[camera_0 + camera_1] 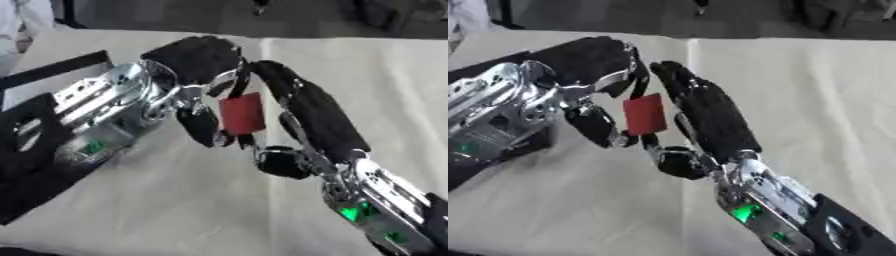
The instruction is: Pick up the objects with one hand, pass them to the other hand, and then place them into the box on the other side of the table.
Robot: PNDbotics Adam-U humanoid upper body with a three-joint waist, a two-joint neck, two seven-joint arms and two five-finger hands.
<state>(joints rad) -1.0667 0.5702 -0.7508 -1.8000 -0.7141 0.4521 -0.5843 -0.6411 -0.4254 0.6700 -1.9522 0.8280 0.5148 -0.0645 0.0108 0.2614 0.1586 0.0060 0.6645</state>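
Right hand [319, 117], left hand [197, 60] pinch red block [241, 113].

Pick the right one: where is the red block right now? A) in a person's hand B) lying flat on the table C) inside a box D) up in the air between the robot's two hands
D: the red block is raised above the table, with the left hand and the right hand meeting around it.

A pale cloth-covered table [815, 95] fills the view, with a dark floor [745, 17] beyond its far edge.
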